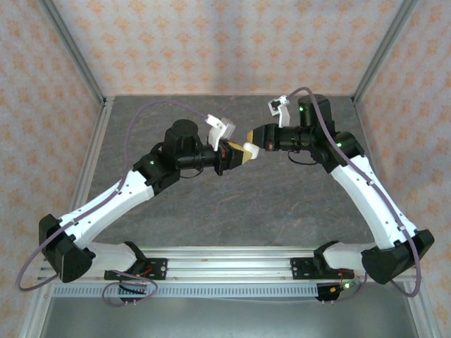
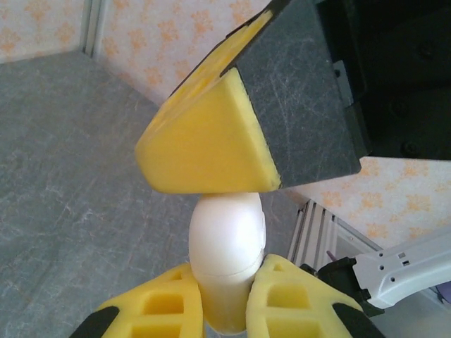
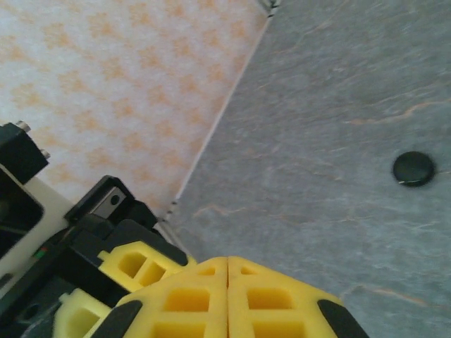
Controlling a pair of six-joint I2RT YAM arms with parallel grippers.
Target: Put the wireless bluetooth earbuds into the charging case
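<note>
Left claw is clamped on the white charging case, held up mid-air over the desk at scene centre, likely to steady it. Right claw is fully closed and empty, its tip touching the case top, probably pressing it shut. Can't tell whether earbuds are inside. A small black disc lies on the desk.

You've got a lab-type robot cell here: grey slate-look tabletop, orange-patterned panels boxing it in, aluminium frame posts, extrusion rail along the near edge.
</note>
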